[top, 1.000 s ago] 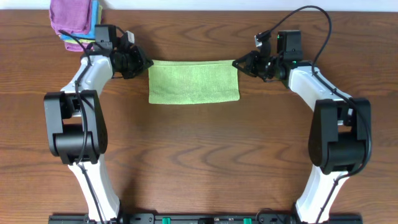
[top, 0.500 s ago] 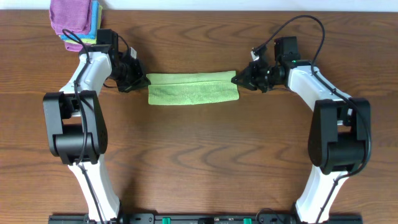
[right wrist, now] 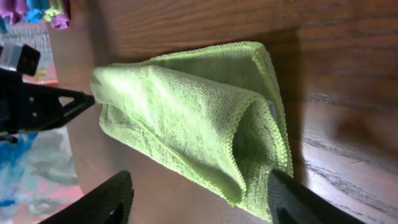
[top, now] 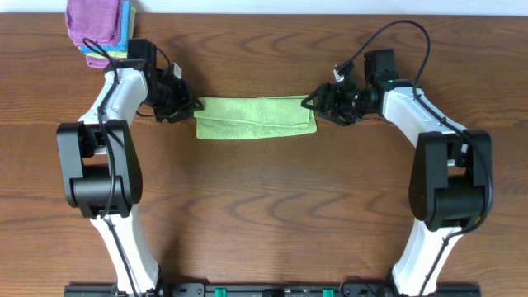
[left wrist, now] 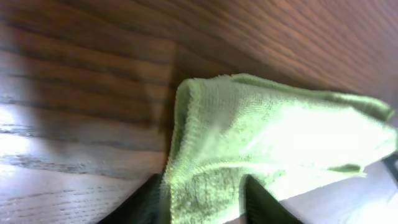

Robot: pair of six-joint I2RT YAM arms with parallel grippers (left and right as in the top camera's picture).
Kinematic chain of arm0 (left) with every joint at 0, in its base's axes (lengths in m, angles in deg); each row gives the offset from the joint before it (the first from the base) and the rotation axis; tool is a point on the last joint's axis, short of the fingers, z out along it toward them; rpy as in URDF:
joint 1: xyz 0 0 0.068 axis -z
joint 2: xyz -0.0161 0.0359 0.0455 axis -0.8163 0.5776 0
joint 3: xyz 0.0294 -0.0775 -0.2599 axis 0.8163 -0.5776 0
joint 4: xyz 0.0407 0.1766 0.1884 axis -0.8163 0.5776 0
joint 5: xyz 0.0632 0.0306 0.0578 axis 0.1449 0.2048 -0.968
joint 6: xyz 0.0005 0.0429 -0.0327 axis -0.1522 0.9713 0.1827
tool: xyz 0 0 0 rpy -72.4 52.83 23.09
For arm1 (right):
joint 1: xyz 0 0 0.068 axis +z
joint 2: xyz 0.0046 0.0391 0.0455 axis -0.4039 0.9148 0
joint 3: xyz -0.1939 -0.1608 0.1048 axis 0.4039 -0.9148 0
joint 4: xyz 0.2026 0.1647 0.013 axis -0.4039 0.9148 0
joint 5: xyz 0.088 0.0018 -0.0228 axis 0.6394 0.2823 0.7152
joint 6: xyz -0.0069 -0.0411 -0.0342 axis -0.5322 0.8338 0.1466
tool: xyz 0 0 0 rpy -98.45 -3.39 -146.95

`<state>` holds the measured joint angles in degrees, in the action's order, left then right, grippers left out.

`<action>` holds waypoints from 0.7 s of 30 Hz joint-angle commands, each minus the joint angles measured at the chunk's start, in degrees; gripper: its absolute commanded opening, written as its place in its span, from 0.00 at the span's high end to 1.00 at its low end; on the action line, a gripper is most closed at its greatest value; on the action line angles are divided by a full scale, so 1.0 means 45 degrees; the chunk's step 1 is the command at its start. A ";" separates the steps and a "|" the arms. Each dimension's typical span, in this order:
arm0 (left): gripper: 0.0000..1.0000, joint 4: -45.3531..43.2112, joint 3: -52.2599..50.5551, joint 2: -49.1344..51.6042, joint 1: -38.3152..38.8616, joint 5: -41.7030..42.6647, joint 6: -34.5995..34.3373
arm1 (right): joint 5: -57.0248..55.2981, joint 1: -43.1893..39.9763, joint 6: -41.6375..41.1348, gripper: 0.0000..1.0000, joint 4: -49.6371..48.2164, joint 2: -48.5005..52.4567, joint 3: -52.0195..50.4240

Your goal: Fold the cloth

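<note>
**Left arm.** Your left arm reaches in from the cloth's left side, forearm angled inward. The left gripper [top: 188, 107] is low at the cloth's left end.

**Right arm.** It mirrors the left from the cloth's right side, with the right gripper [top: 316, 102] at the right end.

**Cloth [top: 256, 117].** Lime-green microfibre, doubled into a narrow band. It lies flat on the wooden table [top: 264, 206] between your two grippers, with its long edges running left to right.

**Folded cloth stack [top: 97, 23].** Purple on top with blue beneath, it sits beyond the cloth's left end, toward the far edge and well apart from it.

**Left hand state.** The left wrist view alone shows both dark fingers [left wrist: 140, 202] flanking the bunched left end, and the fabric fills the gap between them. They merely bracket it.

**Right hand state.** Released. The right wrist view shows the fingers [right wrist: 109, 198] spread wide, with the cloth's right end resting slack on the table between them.

**Seen in one view only.**
- The overhead view gives both arm poses.
- The right wrist view shows the layers gaping at the right end and a dark, pointed part of the left gripper at the cloth's far end.
- The left wrist view shows the rounded fold at the left end.
</note>
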<state>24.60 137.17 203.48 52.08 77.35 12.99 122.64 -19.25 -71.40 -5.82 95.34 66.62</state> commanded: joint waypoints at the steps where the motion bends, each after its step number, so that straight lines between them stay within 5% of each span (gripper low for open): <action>1: 0.21 0.0393 0.0835 -0.0340 -0.0073 0.0204 0.0520 | 0.0112 0.0049 0.0364 0.48 0.0010 -0.0170 0.0413; 3: 0.04 0.0840 0.1341 -0.0345 -0.0078 0.0199 0.0865 | 0.0102 0.0049 0.0369 0.86 0.0010 -0.0393 0.0588; 4: 0.06 0.1044 0.1588 -0.0345 -0.0078 0.0204 0.0981 | 0.0039 0.0049 0.0364 0.98 0.0005 -0.0491 0.0661; 7: 0.34 0.1525 0.2336 -0.0408 -0.0049 0.0316 0.1404 | -0.0466 0.0058 0.0520 0.99 0.0058 -0.0923 0.0957; 9: 0.86 0.1744 0.2701 -0.0471 0.0010 0.0287 0.1574 | -0.0884 0.0131 0.0831 0.99 0.0063 -0.1248 0.1088; 10: 0.94 0.1744 0.2739 -0.0495 0.0053 0.0214 0.1574 | -0.1185 0.0214 0.1010 0.99 0.0073 -0.1355 0.1112; 15: 0.94 0.1705 0.2623 -0.0442 0.0617 -0.1700 0.1559 | -0.3623 0.1122 0.1579 0.99 0.0384 -0.1370 0.1122; 21: 0.94 0.1273 0.2531 -0.0442 0.2331 -0.6232 0.1549 | -0.6479 0.2123 0.1787 0.99 0.0379 -0.1156 0.1122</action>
<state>30.53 148.56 202.60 59.16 62.05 18.78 101.77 -10.74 -65.25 -4.14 89.74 71.16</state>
